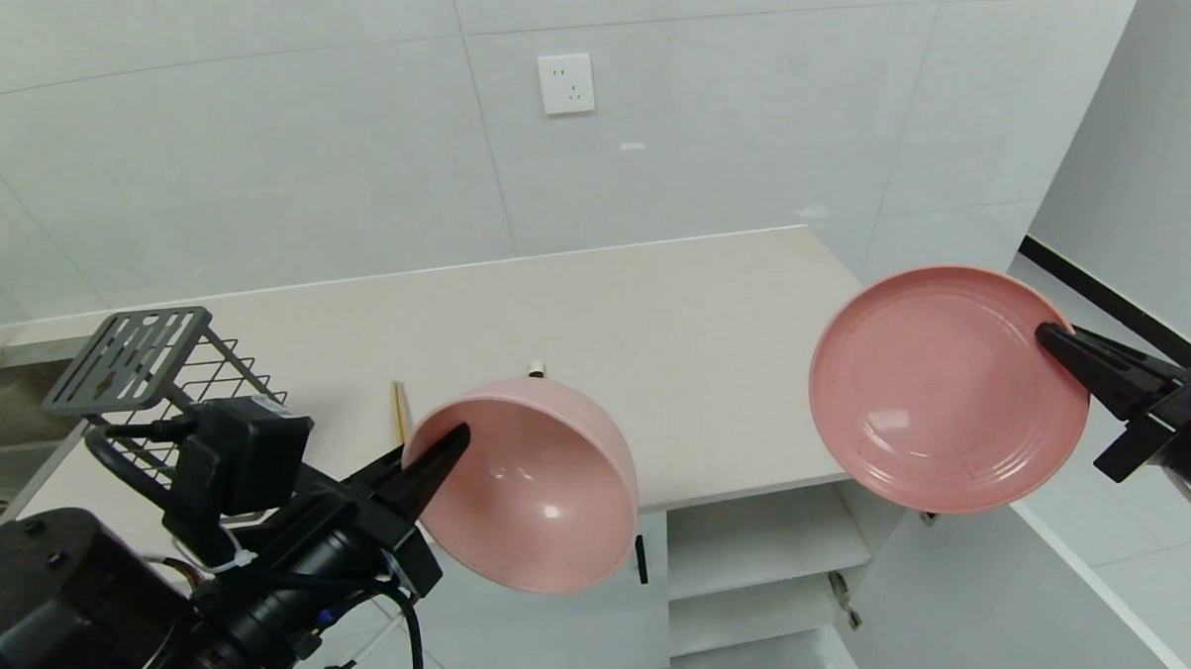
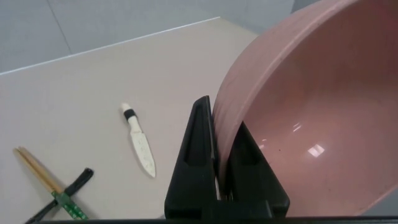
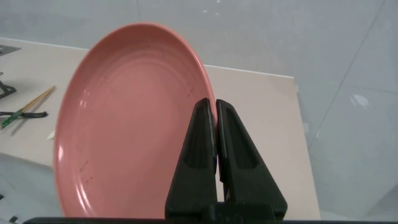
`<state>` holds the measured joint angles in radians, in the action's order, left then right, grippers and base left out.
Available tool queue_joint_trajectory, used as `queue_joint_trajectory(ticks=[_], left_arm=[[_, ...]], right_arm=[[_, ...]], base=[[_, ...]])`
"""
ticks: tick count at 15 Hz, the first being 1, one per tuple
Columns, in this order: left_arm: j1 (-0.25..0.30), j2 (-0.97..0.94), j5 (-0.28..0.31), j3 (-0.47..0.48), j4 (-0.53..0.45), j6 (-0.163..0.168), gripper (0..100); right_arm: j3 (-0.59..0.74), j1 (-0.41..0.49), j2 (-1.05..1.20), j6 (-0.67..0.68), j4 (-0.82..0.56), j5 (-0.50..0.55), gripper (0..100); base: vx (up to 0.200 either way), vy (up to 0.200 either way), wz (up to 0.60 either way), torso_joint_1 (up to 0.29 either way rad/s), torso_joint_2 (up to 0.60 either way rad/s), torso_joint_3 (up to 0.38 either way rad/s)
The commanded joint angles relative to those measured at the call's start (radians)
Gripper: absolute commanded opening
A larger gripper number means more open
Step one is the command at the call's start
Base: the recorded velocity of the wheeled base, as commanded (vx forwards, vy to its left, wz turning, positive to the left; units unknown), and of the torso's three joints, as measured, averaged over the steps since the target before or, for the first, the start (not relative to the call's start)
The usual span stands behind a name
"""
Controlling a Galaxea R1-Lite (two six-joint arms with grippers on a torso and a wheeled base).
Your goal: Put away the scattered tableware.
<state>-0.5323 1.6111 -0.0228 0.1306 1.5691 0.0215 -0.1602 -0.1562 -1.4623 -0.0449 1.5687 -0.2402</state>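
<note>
Left gripper (image 2: 219, 124): jaws clamped across the rim of the pink bowl (image 1: 541, 485), one finger inside, one outside. The bowl hangs on its side in the air at the counter's front edge, with its opening facing the robot.

Right gripper (image 3: 215, 109): pinched on the rim of the pink plate (image 1: 939, 392). The plate is tipped nearly upright and sits in the air past the counter's right end, over bare floor.

Open cabinet shelves (image 1: 751, 542) sit below and between the two, probably the drop-off.

Left on the countertop (image 1: 675, 332): chopsticks (image 2: 37, 177) with a black-handled utensil (image 2: 68, 193) crossing them, and a small white knife (image 2: 140, 143) just beside. A dish rack (image 1: 151, 365) and a sink (image 1: 4, 424) are further left.

Risks as I see them:
- Both holds are single-point rim pinches. The weight hangs off-centre, so either piece could swivel or slip between the fingers on a fast move.
- If the plate drops it hits the floor, not the counter.
- Taking both arms to the shelves together risks bowl and plate knocking, or a rim clipping a shelf edge. Go one at a time.
- In the head view the bowl covers most of the knife, which makes a later pick harder.
</note>
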Motion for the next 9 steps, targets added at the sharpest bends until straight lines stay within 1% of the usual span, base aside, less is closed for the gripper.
queue_joint_trajectory(ticks=[1,6,9], left_arm=[[0.000,0.007,0.000,-0.002,0.002,0.000,0],[0.000,0.007,0.000,-0.008,0.002,0.002,0],[0.000,0.007,0.000,-0.009,0.002,0.002,0]], right_arm=[[-0.007,0.000,0.000,0.000,0.002,-0.001,0],[-0.012,0.000,-0.001,-0.001,0.002,-0.001,0],[-0.013,0.000,-0.001,-0.001,0.002,-0.001,0]], base=[[0.000,0.000,0.00,0.000,0.00,0.000],[0.000,0.000,0.00,0.000,0.00,0.000],[0.000,0.000,0.00,-0.142,0.28,0.136]])
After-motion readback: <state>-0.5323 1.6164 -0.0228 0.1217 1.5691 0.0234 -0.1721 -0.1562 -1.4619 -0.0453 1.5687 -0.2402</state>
